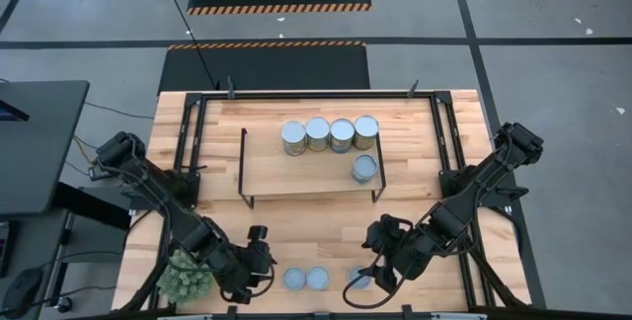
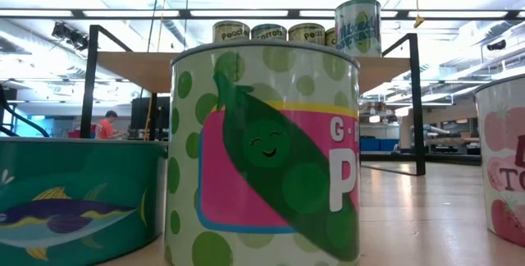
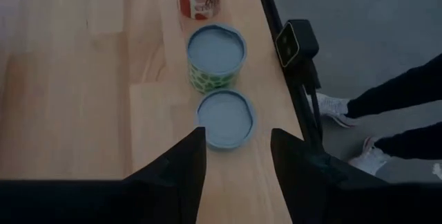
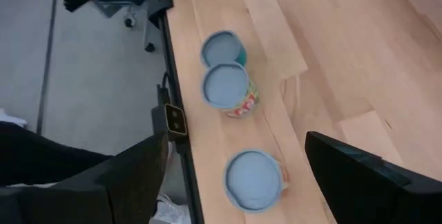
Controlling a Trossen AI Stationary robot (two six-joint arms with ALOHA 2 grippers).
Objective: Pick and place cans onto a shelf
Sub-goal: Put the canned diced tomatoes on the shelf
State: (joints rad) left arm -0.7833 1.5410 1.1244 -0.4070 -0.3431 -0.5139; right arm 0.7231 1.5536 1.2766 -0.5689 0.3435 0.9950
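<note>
Right hand (image 1: 367, 279) hovers released over a front can (image 4: 255, 178); left hand (image 3: 236, 156) released nearby. Low view best shows can labels.

Cans on the shelf (image 2: 139, 67) read "Peach", "Carrots" and "Peas"; other labels are hard to read.

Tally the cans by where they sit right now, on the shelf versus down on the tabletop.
Cans on the shelf: 5 (row of four, one bluish-topped)
Cans on the tabletop near the front edge: 3
Total: 8
</note>
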